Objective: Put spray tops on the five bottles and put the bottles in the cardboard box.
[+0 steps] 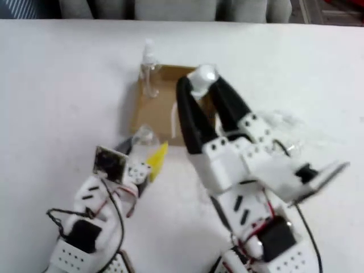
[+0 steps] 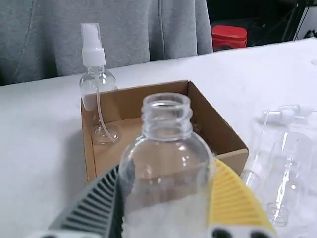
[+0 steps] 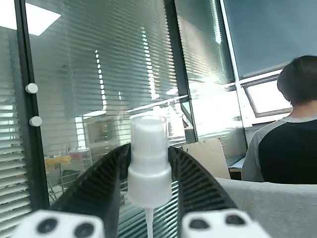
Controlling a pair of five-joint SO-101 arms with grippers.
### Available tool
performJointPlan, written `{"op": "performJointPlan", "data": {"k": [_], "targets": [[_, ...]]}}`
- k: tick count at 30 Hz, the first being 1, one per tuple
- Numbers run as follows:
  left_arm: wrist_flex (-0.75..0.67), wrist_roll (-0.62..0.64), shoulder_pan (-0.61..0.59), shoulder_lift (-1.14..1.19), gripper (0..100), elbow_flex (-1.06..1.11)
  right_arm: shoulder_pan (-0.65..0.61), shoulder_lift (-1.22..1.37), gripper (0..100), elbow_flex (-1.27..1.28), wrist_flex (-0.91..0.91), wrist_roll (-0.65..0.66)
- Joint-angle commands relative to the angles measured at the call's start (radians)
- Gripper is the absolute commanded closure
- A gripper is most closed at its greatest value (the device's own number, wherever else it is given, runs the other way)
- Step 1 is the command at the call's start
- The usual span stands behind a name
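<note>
Two grippers each hold one thing, and I watch them from far away. My left gripper (image 2: 168, 201) is squeezed tight on a clear bottle (image 2: 166, 153); its grey finger (image 2: 96, 208) presses one side and its yellow finger (image 2: 235, 201) presses the other; the bottle stands up straight and its round mouth is open. From the high view I see this bottle just at the near edge of the cardboard box (image 1: 152, 114), on the white table (image 1: 57, 85).

My right gripper (image 1: 201, 82) is closed on a white spray top (image 1: 205, 74); the two black fingers pinch it from both sides; in the right wrist view its thin tube hangs down between them. From the high view the spray top sits over the far side of the box, held up off the table; I cannot tell how high.

One finished bottle (image 2: 96, 84), with its own sprayer on, stands up inside the box in a far corner, close to the box wall; its tube curves down to the bottom.

Some loose bottles (image 2: 285, 163) lie on their sides on the table beside the box, on the right arm's side; they are clear and hard to count; a loose sprayer (image 2: 280, 115) lies near them, a bit farther back.
</note>
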Motion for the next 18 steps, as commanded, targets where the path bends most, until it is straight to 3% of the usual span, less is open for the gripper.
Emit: {"op": "performJointPlan", "data": {"k": [1,10,18], "targets": [[-0.071,-0.018,0.013,-0.018,98,0.017,-0.004,-0.002,98.4,0.035,-0.111,-0.011],[-0.08,-0.018,0.013,-0.016,98,0.017,-0.004,0.16,98.4,0.046,-0.274,-0.011],[-0.084,-0.018,0.013,-0.016,98,0.017,-0.012,0.278,98.4,0.038,-0.308,-0.011]]}}
